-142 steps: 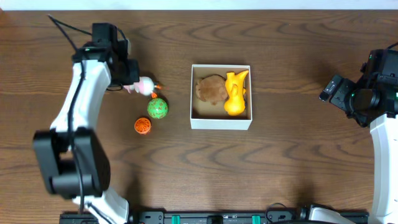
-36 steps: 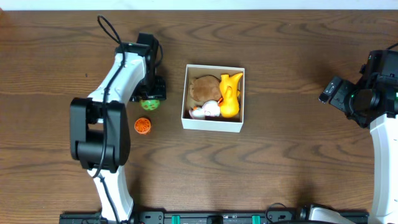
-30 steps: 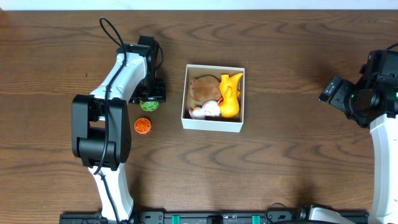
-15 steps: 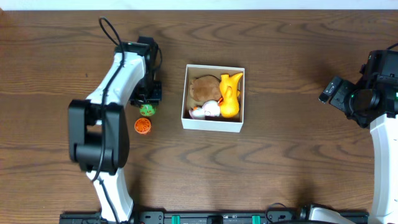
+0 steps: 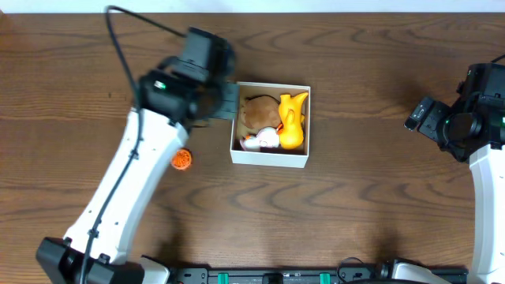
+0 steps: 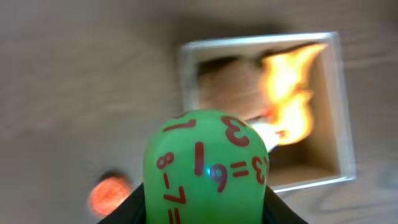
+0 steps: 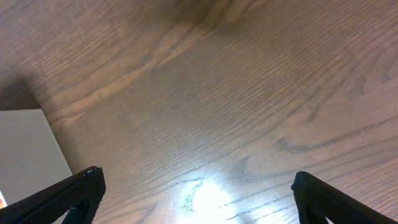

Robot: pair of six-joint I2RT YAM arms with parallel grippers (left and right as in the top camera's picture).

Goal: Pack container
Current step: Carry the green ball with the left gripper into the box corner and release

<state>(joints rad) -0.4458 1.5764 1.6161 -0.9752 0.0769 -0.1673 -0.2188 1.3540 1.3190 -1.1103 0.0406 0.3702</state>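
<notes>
The container (image 5: 270, 157) is a small white-walled box with a brown inside. It holds a brown toy (image 5: 258, 111), a yellow toy (image 5: 293, 118) and a small white toy (image 5: 262, 140). My left gripper (image 5: 219, 101) is raised just left of the box and is shut on a green ball with red numbers (image 6: 206, 168). In the overhead view the arm hides the ball. The left wrist view shows the container (image 6: 343, 124) beyond the ball. An orange ball (image 5: 181, 160) lies on the table left of the box. My right gripper (image 7: 198, 199) is open and empty over bare wood at the far right.
The table is dark brown wood (image 5: 355, 197). The orange ball also shows in the left wrist view (image 6: 107, 195). A corner of the white box (image 7: 28, 155) shows at the left of the right wrist view.
My left gripper has closed on the green ball, lifted it off the table and swung it right toward the box. The right arm has not moved.
</notes>
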